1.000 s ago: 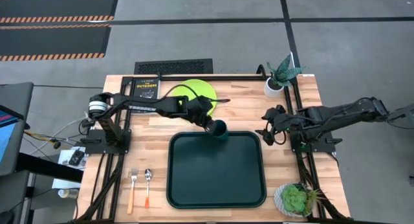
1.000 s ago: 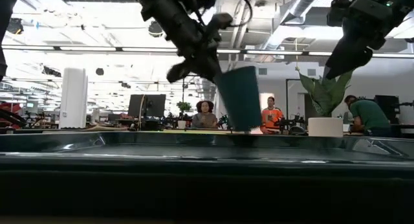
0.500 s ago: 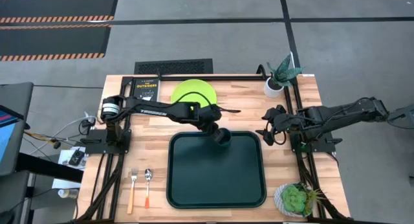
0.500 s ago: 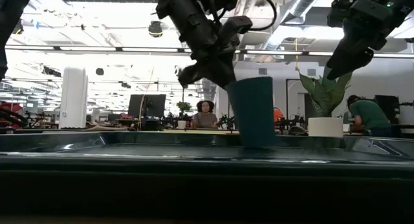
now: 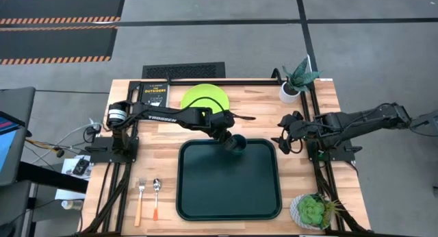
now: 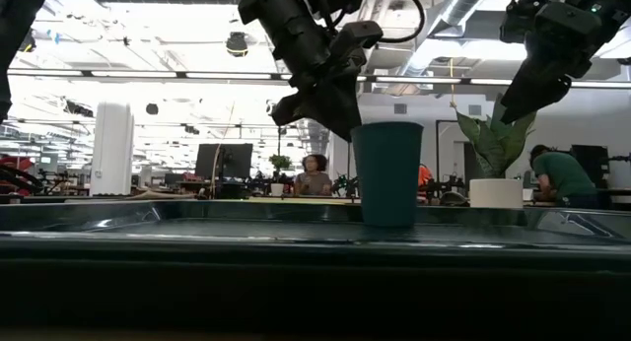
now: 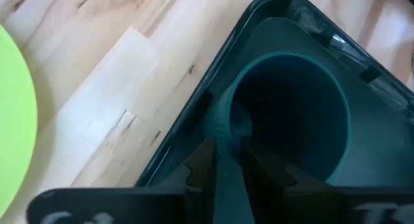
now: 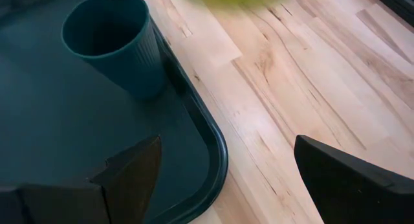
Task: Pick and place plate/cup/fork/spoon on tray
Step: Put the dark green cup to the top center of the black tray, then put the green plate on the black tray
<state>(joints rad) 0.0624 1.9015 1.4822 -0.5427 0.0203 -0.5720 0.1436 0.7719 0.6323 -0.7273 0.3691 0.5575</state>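
Tray (image 5: 229, 185), dark green and the widest thing on the wooden table (image 5: 308, 175), lies at the table's middle, toward the near edge. Behind it, by the far edge, the lime-green plate (image 5: 204, 97) rests flat beside a black book (image 5: 153, 93). The left gripper (image 5: 226, 135) reaches across to the tray's far edge, its fingers (image 7: 202, 162) letting go of the rim of the cup (image 6: 386, 173), which stands upright inside the tray near that far rim. The right gripper (image 5: 280, 140) hovers just right of the tray, fingers spread. Fork (image 5: 140, 200) and spoon (image 5: 156, 198) lie side by side at the near left, well apart from the tray.
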